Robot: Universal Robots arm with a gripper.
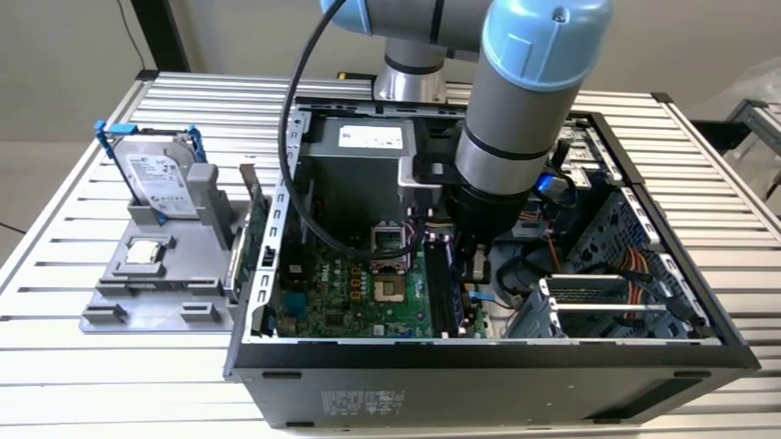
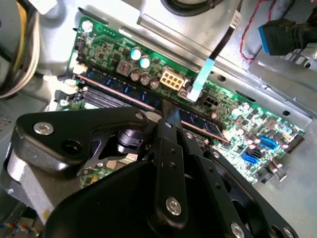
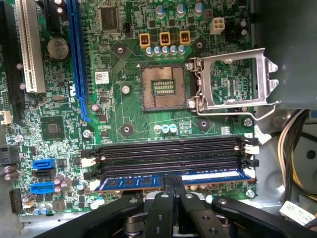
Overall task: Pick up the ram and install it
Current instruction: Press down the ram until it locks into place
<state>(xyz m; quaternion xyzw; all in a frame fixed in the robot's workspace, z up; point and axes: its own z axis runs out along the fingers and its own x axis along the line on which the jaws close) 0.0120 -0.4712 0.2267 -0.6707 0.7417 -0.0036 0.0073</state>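
Black end effector (image 3: 171, 191) closed and pressing on the ram (image 3: 171, 179), seated along the slot; installation step, needing firm downward press.

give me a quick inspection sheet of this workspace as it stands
surface: slatted metal table carrying an open computer case
job's things: ram lying along the outermost memory slot; processor socket empty, its bracket raised
clutter: grey holder with hard drive and processor chip
grippers: gripper shut and pressing on the ram's middle
cables: black cable along the arm; wire bundle by the board
surroundings: plain wall, black post and another metal frame behind the table
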